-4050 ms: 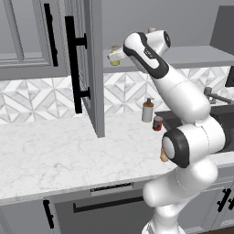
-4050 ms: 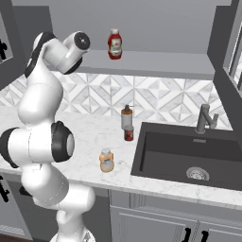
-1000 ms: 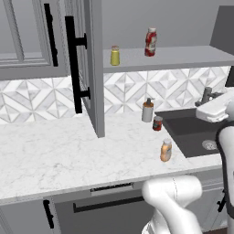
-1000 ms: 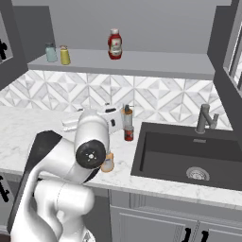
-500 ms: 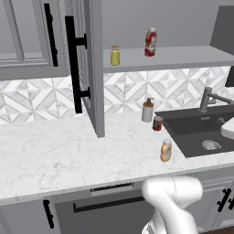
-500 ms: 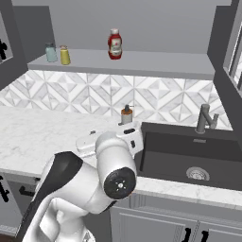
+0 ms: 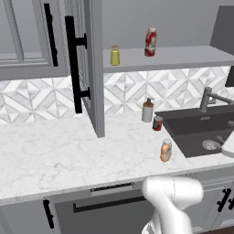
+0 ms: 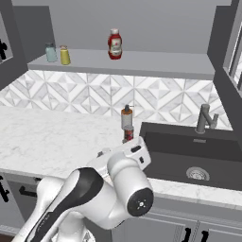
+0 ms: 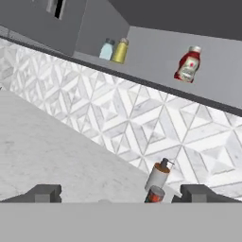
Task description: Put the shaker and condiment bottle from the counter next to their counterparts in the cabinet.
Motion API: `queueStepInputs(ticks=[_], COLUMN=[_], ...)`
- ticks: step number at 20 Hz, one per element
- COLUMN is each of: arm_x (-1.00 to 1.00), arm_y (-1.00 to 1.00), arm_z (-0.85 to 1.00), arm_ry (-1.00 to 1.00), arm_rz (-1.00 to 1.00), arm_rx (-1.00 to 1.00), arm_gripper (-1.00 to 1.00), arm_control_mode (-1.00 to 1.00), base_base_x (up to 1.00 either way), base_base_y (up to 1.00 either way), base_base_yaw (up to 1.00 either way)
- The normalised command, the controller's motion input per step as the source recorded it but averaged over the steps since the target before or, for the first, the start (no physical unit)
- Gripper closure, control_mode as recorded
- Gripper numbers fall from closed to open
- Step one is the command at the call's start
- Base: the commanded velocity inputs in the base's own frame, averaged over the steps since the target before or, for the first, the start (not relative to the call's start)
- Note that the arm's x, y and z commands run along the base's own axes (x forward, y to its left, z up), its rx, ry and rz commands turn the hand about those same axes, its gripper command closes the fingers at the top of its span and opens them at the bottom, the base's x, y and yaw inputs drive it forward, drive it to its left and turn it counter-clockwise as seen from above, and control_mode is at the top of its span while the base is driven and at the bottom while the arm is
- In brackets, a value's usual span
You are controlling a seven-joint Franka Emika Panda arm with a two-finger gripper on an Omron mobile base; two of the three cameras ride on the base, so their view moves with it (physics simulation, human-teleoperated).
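Condiment bottle on counter edge, pump dispenser and red can behind, pincer fingers apart.

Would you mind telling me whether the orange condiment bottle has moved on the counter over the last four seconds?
No. The condiment bottle stands at the same spot near the counter's front edge, just left of the sink basin.

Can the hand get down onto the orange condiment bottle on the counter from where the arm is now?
Probably yes. The condiment bottle stands alone near the counter front edge beside the sink, nothing close around it. The open hand carries nothing.
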Motion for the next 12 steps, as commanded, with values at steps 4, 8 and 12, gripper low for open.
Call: queueStepInputs(ticks=[4, 8, 12], arm_x=[0.74, 0.79, 0.35], arm_y=[0.50, 0.34, 0.04], arm_z=[-0.84, -0.47, -0.24], arm_ry=[-0.14, -0.02, 0.01], arm_rz=[0.07, 0.05, 0.03], arm_rx=[-0.07, 0.00, 0.00], arm_gripper=[-1.00, -1.00, -1.00], arm_control_mode=[-1.00, -1.00, -1.00], base_base_x=[0.00, 0.00, 0.00], base_base_y=[0.00, 0.00, 0.00], base_base_yaw=[0.00, 0.00, 0.00])
